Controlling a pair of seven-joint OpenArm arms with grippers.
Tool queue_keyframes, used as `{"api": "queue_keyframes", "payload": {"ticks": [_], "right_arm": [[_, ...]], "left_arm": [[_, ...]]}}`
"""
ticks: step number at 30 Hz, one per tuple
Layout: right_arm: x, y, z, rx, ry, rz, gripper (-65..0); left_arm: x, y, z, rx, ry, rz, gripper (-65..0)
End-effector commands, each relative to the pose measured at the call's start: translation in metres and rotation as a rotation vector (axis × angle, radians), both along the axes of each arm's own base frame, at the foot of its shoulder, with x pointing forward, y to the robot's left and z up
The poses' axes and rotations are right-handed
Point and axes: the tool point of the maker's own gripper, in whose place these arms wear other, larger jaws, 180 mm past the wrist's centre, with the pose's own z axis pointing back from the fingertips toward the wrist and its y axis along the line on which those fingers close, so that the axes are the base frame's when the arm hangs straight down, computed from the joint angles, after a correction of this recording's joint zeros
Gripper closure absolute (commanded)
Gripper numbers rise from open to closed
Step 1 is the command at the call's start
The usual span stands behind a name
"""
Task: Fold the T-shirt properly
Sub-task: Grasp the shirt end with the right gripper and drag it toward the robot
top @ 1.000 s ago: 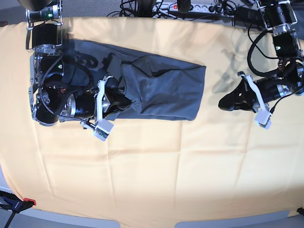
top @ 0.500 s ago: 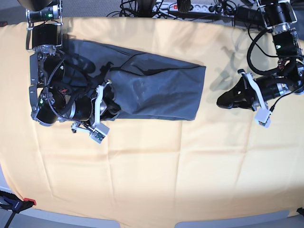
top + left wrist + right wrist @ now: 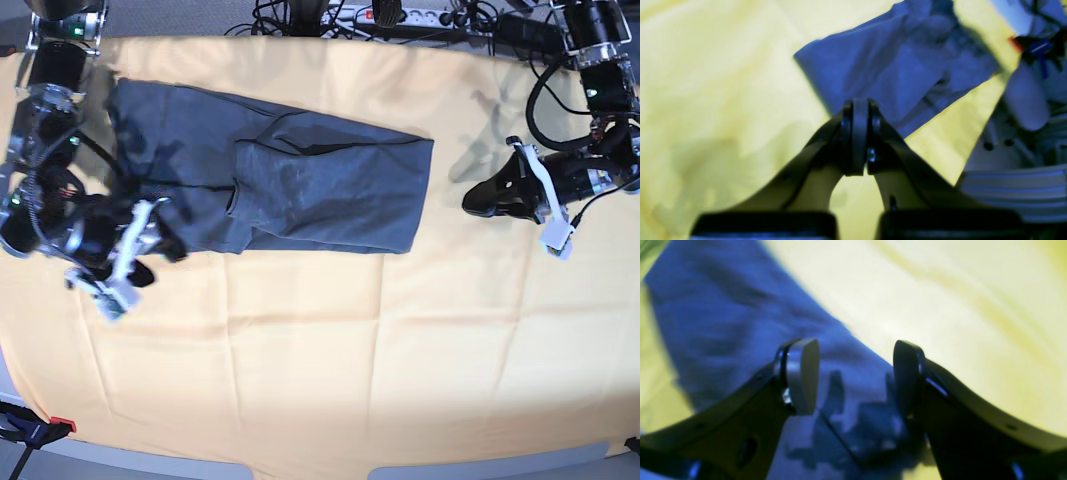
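The T-shirt (image 3: pixel 300 185) lies folded lengthwise on the yellow-orange cloth (image 3: pixel 330 350).

Right gripper (image 3: pixel 853 376) hangs well above the table on the base view's left side, fingers (image 3: pixel 801 373) spread wide with nothing between them. Left gripper (image 3: pixel 858 143) sits out at the opposite side, fingers pressed flat together, arm bent at the wrist.

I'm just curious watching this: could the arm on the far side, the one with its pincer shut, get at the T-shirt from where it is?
Probably yes. The left pincer hangs shut well above the table, off to the T-shirt's side, with only bare yellow cloth between them; it would need to open first.
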Motion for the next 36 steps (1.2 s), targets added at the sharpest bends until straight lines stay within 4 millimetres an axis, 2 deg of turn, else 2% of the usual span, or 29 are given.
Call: {"api": "queue_keyframes", "payload": {"ticks": [1, 6, 9, 11, 13, 17, 20, 27, 31, 36], "right_arm": [[0.0, -0.012, 0.009, 0.019, -0.028, -0.035, -37.1], [-0.041, -0.081, -0.019, 0.033, 0.083, -0.296, -37.1], [-0.066, -0.109, -0.031, 0.053, 0.117, -0.423, -37.1], [-0.082, -0.12, -0.038, 0.076, 0.137, -0.484, -37.1], [-0.093, -0.116, -0.045, 0.12, 0.159, -0.502, -37.1], [-0.104, -0.091, -0.062, 0.246, 0.203, -0.48, -37.1], [-0.104, -0.078, -0.074, 0.353, 0.231, -0.47, -37.1], [-0.101, -0.064, -0.105, 0.58, 0.297, -0.463, -37.1], [-0.093, -0.059, -0.107, 0.684, 0.293, -0.44, -37.1], [-0.085, -0.037, -0.094, 0.782, 0.298, -0.371, -37.1]], "left_arm": [[0.005, 0.004, 0.015, 0.001, -0.051, -0.005, 0.0], [0.007, 0.015, 0.02, 0.046, -0.057, -0.008, 0.0], [0.009, 0.017, 0.022, 0.048, -0.061, -0.001, 0.0], [0.009, 0.017, 0.022, 0.046, -0.057, 0.002, 0.0], [0.009, 0.017, 0.022, 0.045, -0.056, 0.002, 0.0], [0.01, 0.016, 0.024, 0.038, -0.064, 0.005, 0.0], [0.01, 0.017, 0.024, 0.037, -0.064, 0.007, 0.0], [0.011, 0.017, 0.024, 0.029, -0.049, 0.021, 0.0], [0.011, 0.017, 0.024, 0.029, -0.05, 0.02, 0.0], [0.011, 0.017, 0.024, 0.029, -0.05, 0.02, 0.0]]}}
